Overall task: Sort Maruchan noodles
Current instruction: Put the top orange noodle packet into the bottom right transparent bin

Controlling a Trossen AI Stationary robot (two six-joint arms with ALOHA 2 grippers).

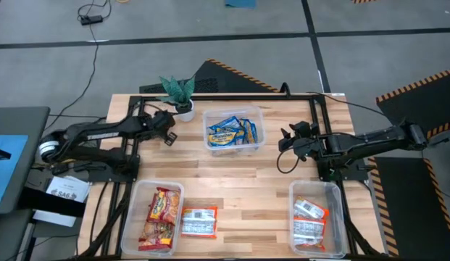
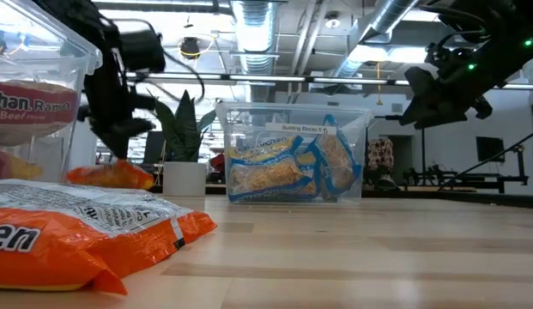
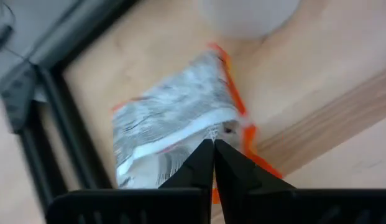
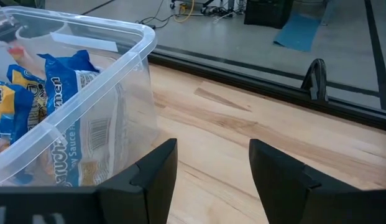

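My left gripper [image 1: 167, 135] [image 3: 213, 144] is shut on an orange-and-white noodle packet [image 3: 174, 124], just in front of the potted plant [image 1: 180, 94]. In the low view this packet [image 2: 112, 176] shows below the gripper [image 2: 120, 142]. My right gripper [image 1: 285, 142] [image 4: 212, 155] hovers open and empty to the right of the far clear tub [image 1: 257, 116] [image 4: 118, 56], which holds blue-and-yellow packets [image 1: 232, 132] [image 2: 283, 167]. Red-and-yellow packets [image 1: 158, 216] lie in the near left tub. Orange-and-white packets [image 1: 309, 221] lie in the near right tub. Another orange-and-white packet [image 1: 199, 221] [image 2: 77, 227] lies flat on the table. My left gripper pinches the orange-and-white packet between its two fingertips at an edge strip [image 3: 227, 129], coming from above and pointing down. The packet hangs below the fingers, close over the table; whether its lower end touches the wood, I cannot tell.
The plant's white pot [image 1: 184, 110] [image 2: 184, 178] stands close behind the left gripper. A black frame rail [image 1: 232, 96] runs along the table's far edge and down both sides. Bare wood [image 1: 232, 177] lies between the three tubs.
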